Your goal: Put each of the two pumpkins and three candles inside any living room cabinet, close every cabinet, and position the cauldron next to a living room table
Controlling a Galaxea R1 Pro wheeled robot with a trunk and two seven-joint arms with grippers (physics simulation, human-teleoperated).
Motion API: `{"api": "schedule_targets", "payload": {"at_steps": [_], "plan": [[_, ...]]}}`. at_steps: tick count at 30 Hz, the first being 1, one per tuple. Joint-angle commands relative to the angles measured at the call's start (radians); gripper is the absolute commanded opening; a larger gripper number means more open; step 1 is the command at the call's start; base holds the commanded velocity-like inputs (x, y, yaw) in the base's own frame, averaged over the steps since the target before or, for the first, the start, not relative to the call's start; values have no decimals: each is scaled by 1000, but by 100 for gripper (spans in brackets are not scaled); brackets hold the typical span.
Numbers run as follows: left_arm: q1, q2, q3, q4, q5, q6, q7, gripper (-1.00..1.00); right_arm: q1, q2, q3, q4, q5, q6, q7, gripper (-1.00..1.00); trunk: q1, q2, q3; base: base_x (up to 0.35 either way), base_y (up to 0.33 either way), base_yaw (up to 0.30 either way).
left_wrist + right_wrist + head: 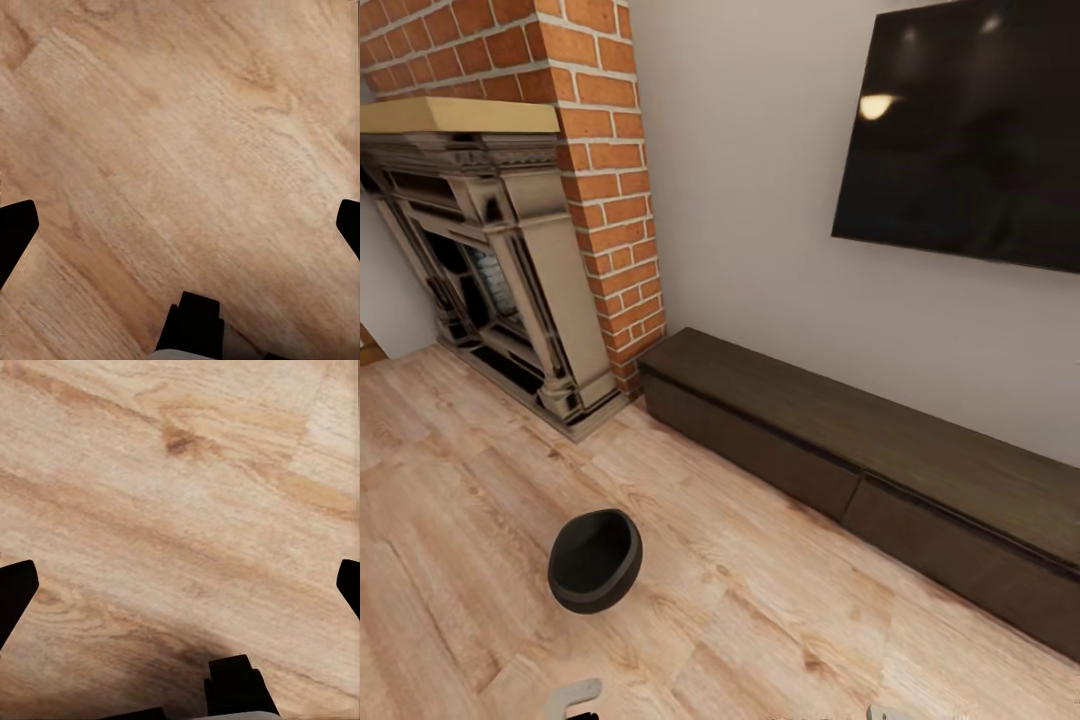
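Note:
A black round cauldron point(595, 560) stands open-topped on the wood floor in the head view, a little left of centre. Behind it to the right, the long low dark-brown cabinet point(830, 430) runs along the wall, its flat fronts all shut. The pumpkins, the candles and a table are out of view. My left gripper point(180, 225) hangs open over bare floor, its dark fingertips point(15, 232) far apart with nothing between them. My right gripper point(180, 589) is likewise open above the planks, holding nothing.
A brick chimney point(610, 190) with a dark ornate fireplace point(490, 260) stands at the back left. A large black TV point(970, 130) hangs on the wall above the cabinet. Wood floor point(780, 600) stretches between me and the cabinet.

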Motion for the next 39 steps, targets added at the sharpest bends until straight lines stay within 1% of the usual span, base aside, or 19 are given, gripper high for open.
{"api": "schedule_targets", "payload": {"at_steps": [1, 7, 21, 28, 39], "plan": [[0, -1, 6, 0, -3, -4, 1, 100, -1, -1, 8, 0, -9, -4, -6, 100, 0, 0, -1, 0, 195, -273], [0, -1, 6, 0, -3, -4, 1, 100, -1, -1, 8, 1, -9, -4, -6, 100, 0, 0, -1, 0, 148, -273], [0, -1, 6, 0, -3, -4, 1, 100, -1, -1, 8, 1, -9, -4, -6, 100, 0, 0, -1, 0, 14, -273], [0, -1, 6, 0, -3, -4, 1, 100, -1, -1, 8, 2, -9, -4, -6, 100, 0, 0, -1, 23, 193, -273], [0, -1, 6, 0, -3, -4, 1, 100, -1, -1, 8, 2, -9, -4, -6, 100, 0, 0, -1, 73, 88, -273]]}}
